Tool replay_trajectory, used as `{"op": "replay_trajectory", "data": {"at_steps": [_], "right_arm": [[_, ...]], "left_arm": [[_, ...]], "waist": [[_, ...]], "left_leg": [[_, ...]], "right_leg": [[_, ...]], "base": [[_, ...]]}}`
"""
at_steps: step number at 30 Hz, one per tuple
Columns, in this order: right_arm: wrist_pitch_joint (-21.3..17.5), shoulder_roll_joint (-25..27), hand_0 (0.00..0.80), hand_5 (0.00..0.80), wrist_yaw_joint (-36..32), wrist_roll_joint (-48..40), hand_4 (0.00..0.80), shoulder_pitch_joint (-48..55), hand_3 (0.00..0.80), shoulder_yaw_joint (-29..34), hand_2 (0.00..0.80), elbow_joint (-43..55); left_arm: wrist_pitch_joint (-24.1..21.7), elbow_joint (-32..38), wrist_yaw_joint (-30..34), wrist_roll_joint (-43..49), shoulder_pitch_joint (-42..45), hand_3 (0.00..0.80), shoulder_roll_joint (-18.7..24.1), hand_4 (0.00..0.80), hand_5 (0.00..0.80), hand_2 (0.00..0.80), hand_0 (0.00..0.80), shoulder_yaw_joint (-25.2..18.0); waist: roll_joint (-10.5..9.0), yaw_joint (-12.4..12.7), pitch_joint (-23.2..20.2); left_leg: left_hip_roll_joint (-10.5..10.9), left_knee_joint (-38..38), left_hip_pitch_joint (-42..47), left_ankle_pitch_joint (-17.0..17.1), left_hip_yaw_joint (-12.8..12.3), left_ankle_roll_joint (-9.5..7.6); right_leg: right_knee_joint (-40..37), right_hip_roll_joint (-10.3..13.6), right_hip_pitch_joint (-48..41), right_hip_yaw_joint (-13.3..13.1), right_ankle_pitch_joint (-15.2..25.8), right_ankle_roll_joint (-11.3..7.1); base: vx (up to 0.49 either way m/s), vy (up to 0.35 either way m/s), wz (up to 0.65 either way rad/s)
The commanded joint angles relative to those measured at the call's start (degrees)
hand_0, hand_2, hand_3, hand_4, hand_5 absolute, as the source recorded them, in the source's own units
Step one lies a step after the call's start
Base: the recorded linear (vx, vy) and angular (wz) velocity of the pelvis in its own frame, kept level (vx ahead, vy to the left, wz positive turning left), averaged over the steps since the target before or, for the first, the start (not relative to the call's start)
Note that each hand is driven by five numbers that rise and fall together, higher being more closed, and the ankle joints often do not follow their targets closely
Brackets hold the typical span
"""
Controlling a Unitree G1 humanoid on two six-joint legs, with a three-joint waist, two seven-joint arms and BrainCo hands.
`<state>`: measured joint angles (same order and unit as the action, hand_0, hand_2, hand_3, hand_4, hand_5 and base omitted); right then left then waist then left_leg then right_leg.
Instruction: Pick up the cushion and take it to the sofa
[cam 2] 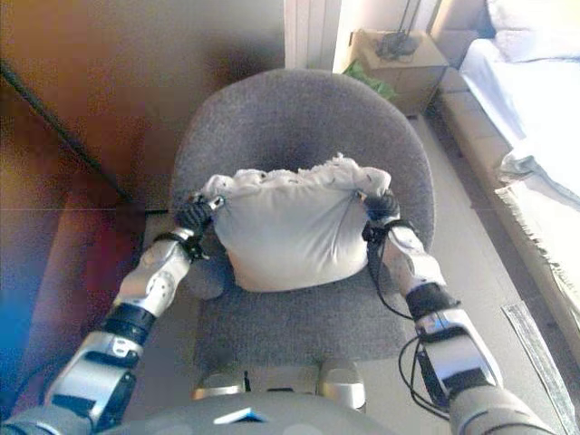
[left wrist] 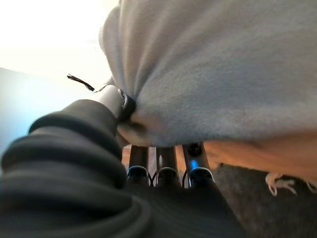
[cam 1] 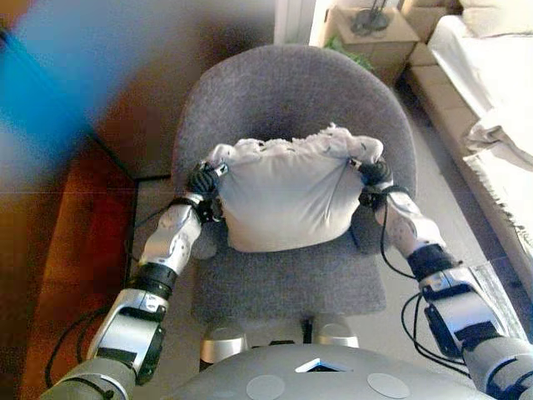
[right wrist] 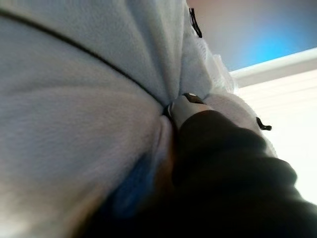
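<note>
A pale grey cushion point(cam 1: 287, 196) with a white fringed top edge is held upright over the seat of a grey armchair point(cam 1: 291, 92). My left hand point(cam 1: 202, 181) grips its left upper corner and my right hand point(cam 1: 374, 176) grips its right upper corner. In the left wrist view the thumb point(left wrist: 116, 96) presses into the fabric point(left wrist: 223, 69) and the fingers point(left wrist: 163, 166) curl beneath it. In the right wrist view the thumb point(right wrist: 185, 106) pinches a fold of the cushion point(right wrist: 74, 114).
A white bed point(cam 1: 491, 75) with a fringed throw lies at the right. A small wooden side table point(cam 1: 371, 33) stands behind the chair, beside a plant. A dark wooden surface point(cam 1: 75, 250) runs along the left. Pale floor lies between chair and bed.
</note>
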<state>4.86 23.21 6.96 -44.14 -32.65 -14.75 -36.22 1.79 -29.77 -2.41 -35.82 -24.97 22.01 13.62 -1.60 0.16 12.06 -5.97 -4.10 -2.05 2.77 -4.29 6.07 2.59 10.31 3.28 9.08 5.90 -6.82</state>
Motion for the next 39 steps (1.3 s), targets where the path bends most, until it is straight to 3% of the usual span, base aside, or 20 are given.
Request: {"op": "replay_trajectory", "data": {"at_steps": [1,7,15,25,29,33,39], "right_arm": [[-6.83,0.21,0.800,0.800,-2.08,-2.91,0.800,-14.23,0.800,-1.84,0.800,0.38],[-9.70,0.98,0.800,0.800,-2.35,-1.69,0.800,-20.66,0.800,-3.98,0.800,-3.53],[-9.02,-0.63,0.800,0.800,-0.64,-0.29,0.800,-22.54,0.800,-6.05,0.800,-3.48],[-8.83,1.11,0.800,0.800,1.93,1.17,0.800,-32.72,0.800,-6.74,0.800,-9.23],[-8.37,2.40,0.800,0.800,1.41,0.97,0.800,-38.04,0.800,-8.29,0.800,-12.86],[-6.55,3.80,0.800,0.800,1.54,2.68,0.800,-42.10,0.800,-10.58,0.800,-15.07],[-5.24,4.98,0.800,0.800,0.50,2.14,0.800,-45.36,0.800,-12.63,0.800,-18.47]], "left_arm": [[-7.15,-1.59,-0.16,-3.66,-12.36,0.800,0.42,0.800,0.800,0.800,0.800,3.22],[-10.69,-5.26,-2.05,-4.74,-19.04,0.800,0.94,0.800,0.800,0.800,0.800,3.98],[-10.22,-7.31,-3.26,-6.71,-22.14,0.800,-1.35,0.800,0.800,0.800,0.800,3.11],[-6.97,-12.96,-7.80,-6.51,-34.29,0.800,0.00,0.800,0.800,0.800,0.800,6.07],[-5.79,-15.83,-8.54,-11.30,-40.20,0.800,1.04,0.800,0.800,0.800,0.800,7.38],[-7.85,-16.37,-9.76,-19.66,-43.05,0.800,0.60,0.800,0.800,0.800,0.800,7.39],[-8.11,-15.97,-12.93,-16.01,-44.38,0.800,-0.52,0.800,0.800,0.800,0.800,9.04]], "waist": [[-0.60,2.40,4.12],[0.08,3.14,8.84],[0.33,2.96,11.66],[1.63,1.90,13.53],[1.79,1.50,13.09],[1.89,1.29,12.45],[1.69,1.65,12.26]], "left_leg": [[0.26,-12.76,-7.11,-10.13,2.04,-0.58],[1.75,-18.97,-15.88,-10.66,4.10,-0.73],[2.44,-33.39,-22.70,-17.98,4.27,-1.47],[3.01,-32.77,-24.97,-16.63,3.55,-1.13],[3.02,-33.12,-25.76,-16.51,3.11,-0.89],[2.99,-32.71,-25.93,-16.41,2.62,-0.62],[2.63,-32.27,-26.35,-16.21,2.63,-0.44]], "right_leg": [[9.46,6.09,7.92,-0.41,-3.00,-5.13],[15.35,7.95,15.54,-1.07,-3.64,-4.70],[28.71,9.66,21.63,-4.60,-8.87,-3.65],[29.38,9.45,24.11,-5.62,-8.76,-3.98],[29.68,9.53,25.00,-5.53,-8.82,-4.13],[29.09,9.51,25.05,-5.24,-9.11,-4.29],[29.25,9.16,25.40,-4.77,-9.68,-4.38]], "base": [[-0.347,0.043,0.16],[-0.164,0.049,0.11],[0.035,0.063,0.03],[0.024,0.046,0.09],[0.020,0.029,0.03],[0.032,0.037,-0.02],[0.030,0.002,0.00]]}}
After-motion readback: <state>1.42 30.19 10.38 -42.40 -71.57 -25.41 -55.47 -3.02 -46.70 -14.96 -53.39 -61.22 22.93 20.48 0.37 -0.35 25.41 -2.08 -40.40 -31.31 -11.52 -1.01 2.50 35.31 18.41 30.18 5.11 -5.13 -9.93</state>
